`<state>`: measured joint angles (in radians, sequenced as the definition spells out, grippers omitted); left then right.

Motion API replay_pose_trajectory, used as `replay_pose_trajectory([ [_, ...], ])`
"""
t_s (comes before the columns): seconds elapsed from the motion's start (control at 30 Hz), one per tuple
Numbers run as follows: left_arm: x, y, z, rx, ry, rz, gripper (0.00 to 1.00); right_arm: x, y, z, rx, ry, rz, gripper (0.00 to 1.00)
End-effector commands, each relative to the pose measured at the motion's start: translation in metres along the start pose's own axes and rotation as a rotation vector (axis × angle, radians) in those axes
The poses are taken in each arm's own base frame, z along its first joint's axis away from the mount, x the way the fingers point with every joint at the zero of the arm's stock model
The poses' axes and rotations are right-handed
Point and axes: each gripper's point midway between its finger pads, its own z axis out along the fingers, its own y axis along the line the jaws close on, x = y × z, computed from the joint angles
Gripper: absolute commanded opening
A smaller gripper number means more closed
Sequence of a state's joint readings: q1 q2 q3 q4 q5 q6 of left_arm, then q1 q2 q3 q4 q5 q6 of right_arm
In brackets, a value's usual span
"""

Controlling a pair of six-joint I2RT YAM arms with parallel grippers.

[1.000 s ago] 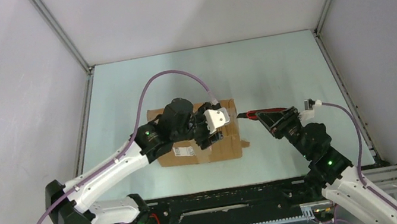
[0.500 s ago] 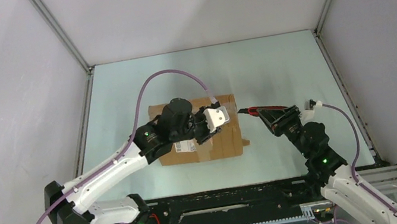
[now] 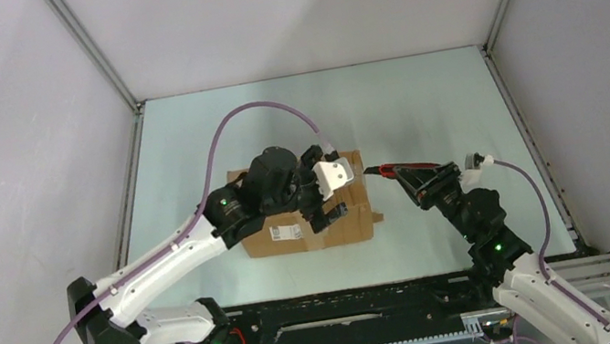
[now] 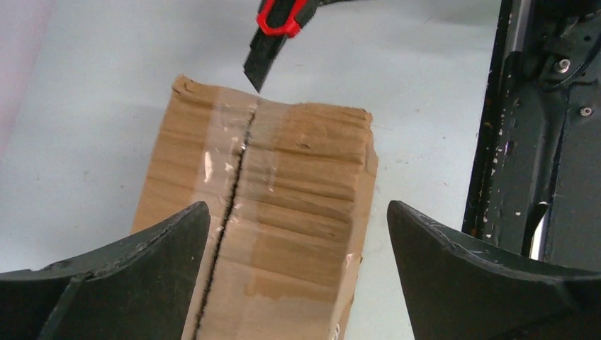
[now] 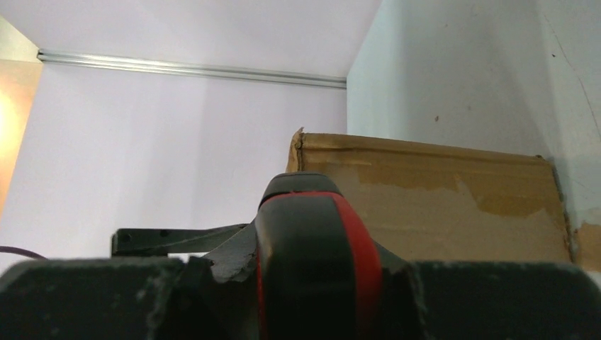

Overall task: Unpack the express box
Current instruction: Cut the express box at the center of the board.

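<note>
The express box (image 3: 353, 220) lies flat mid-table, a brown carton with a white label (image 3: 286, 230) on its near side. In the left wrist view its taped top (image 4: 298, 191) shows a dark slit (image 4: 237, 170) running along the centre seam. My left gripper (image 3: 328, 190) hovers over the box top, open, its fingers (image 4: 142, 269) spread wide and holding nothing. My right gripper (image 3: 418, 180) is shut on a red-and-black utility knife (image 3: 392, 171). The knife's tip (image 4: 256, 74) hangs just off the box's right end. From the right wrist, the knife handle (image 5: 312, 255) sits between the jaws, with the box end (image 5: 439, 198) behind it.
A black rail (image 3: 350, 305) runs along the near edge between the arm bases. Pale walls with aluminium frame posts (image 3: 90, 53) enclose the table on three sides. A purple cable (image 3: 227, 138) loops over the left arm.
My left gripper's fingers have spread wide over the box top after narrowing briefly. The right arm with the knife has barely moved.
</note>
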<state>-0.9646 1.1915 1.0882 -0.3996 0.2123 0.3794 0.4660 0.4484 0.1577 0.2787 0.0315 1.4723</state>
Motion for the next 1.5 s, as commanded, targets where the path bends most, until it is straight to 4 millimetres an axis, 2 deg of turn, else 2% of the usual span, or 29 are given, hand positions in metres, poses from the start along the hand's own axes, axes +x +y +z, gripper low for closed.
replay_pose_trajectory([
  [0.0, -0.024, 0.000, -0.015, 0.044, 0.036, -0.040, 1.00, 0.002, 0.009, -0.003, -0.029, 0.009, -0.025, 0.00],
  [0.07, -0.016, -0.007, -0.012, 0.097, 0.089, -0.050, 1.00, 0.002, 0.007, -0.004, -0.023, 0.010, -0.032, 0.00],
  [0.27, -0.003, -0.004, 0.004, 0.153, 0.164, -0.082, 1.00, 0.006, 0.005, -0.009, -0.021, 0.023, -0.047, 0.00],
  [0.43, 0.010, 0.011, 0.013, 0.116, 0.224, -0.083, 1.00, 0.010, 0.005, -0.010, -0.029, 0.038, -0.052, 0.00],
  [0.6, 0.012, 0.020, 0.008, 0.096, 0.217, -0.084, 1.00, 0.012, 0.006, -0.010, -0.035, 0.044, -0.058, 0.00],
  [0.73, 0.019, 0.007, 0.004, 0.154, 0.222, -0.118, 0.99, 0.013, 0.003, -0.010, -0.032, 0.047, -0.057, 0.00],
  [0.83, 0.028, -0.007, 0.006, 0.203, 0.235, -0.167, 0.95, 0.013, 0.000, -0.009, -0.028, 0.046, -0.056, 0.00],
  [1.07, 0.042, -0.027, 0.011, 0.260, 0.292, -0.242, 0.89, 0.014, -0.005, -0.007, -0.026, 0.050, -0.052, 0.00],
  [1.17, 0.050, -0.029, 0.015, 0.251, 0.319, -0.239, 0.90, 0.014, -0.005, -0.007, -0.027, 0.050, -0.054, 0.00],
  [1.33, 0.049, -0.026, 0.018, 0.219, 0.319, -0.205, 0.94, 0.014, -0.002, -0.007, -0.034, 0.051, -0.055, 0.00],
  [1.4, 0.049, -0.020, 0.020, 0.176, 0.326, -0.168, 0.91, 0.014, 0.000, -0.007, -0.039, 0.049, -0.057, 0.00],
  [1.47, 0.046, -0.012, 0.023, 0.139, 0.315, -0.147, 0.83, 0.014, 0.002, -0.007, -0.043, 0.052, -0.059, 0.00],
])
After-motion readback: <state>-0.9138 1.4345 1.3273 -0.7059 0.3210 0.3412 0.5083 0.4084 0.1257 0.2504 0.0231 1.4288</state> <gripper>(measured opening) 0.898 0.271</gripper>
